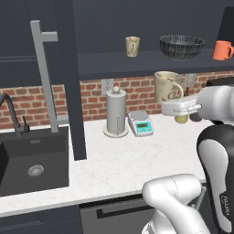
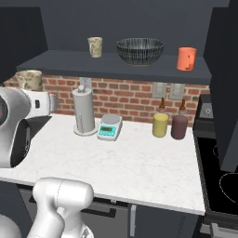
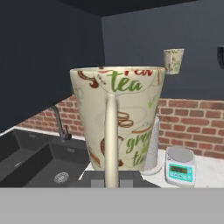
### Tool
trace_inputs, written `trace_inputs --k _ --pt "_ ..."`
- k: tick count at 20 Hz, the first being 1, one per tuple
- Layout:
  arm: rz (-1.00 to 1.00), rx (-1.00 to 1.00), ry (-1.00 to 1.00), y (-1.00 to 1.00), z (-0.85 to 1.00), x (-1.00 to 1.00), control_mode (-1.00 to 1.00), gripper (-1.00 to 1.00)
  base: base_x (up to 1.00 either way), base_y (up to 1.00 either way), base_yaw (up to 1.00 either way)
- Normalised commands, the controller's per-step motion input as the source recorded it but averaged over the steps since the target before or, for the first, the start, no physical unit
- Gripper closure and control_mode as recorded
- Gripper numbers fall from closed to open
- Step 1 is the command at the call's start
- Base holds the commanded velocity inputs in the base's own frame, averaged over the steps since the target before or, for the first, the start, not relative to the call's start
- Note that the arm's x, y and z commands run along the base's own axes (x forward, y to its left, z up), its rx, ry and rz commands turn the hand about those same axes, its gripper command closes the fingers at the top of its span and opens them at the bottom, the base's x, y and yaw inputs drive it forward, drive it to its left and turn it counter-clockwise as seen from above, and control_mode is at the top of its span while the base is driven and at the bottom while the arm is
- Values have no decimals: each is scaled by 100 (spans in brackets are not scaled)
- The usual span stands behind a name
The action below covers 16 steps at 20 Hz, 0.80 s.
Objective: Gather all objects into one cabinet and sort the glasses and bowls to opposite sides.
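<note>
We see the hand (image 1: 161, 107) clenched on the handle of the large beige patterned mug (image 1: 167, 86), holding it upright in the air above the white desk (image 1: 119, 160) and just below the front edge of the dark cabinet shelf (image 1: 137, 63). In the hand view the mug's handle runs straight down toward the fingers, though the fingertips themselves are hidden under it, so we can only judge the grip from how the mug hangs there. On the shelf stand the small beige tumbler (image 2: 95, 47) at the left, the wide dark ribbed bowl (image 2: 140, 51) in the middle and the orange mug (image 2: 186, 59) at the right, all well apart from each other. The tall cabinet door (image 1: 68, 77) stands open at the left, its long grey bar handle (image 1: 45, 73) facing us. On the desk below sit a grey paper-towel cylinder (image 2: 84, 111) and, just beside it, a small kitchen scale (image 2: 109, 127); further right stand a yellow bottle (image 2: 160, 123) and a dark purple bottle (image 2: 179, 126) near the brick wall. A black sink (image 1: 32, 160) with its tap lies at the left end of the desk.
</note>
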Motion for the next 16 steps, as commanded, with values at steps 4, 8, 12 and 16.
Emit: trace_inputs --k 4,8,12,16 --pt "16 8 -1 2 24 74 -100 100 0 0 0" --pt "3 1 -1 27 28 66 -100 100 0 0 0" --pt "-1 0 0 41 3 89 -100 100 0 0 0" --pt "-5 0 0 42 3 91 -100 100 0 0 0"
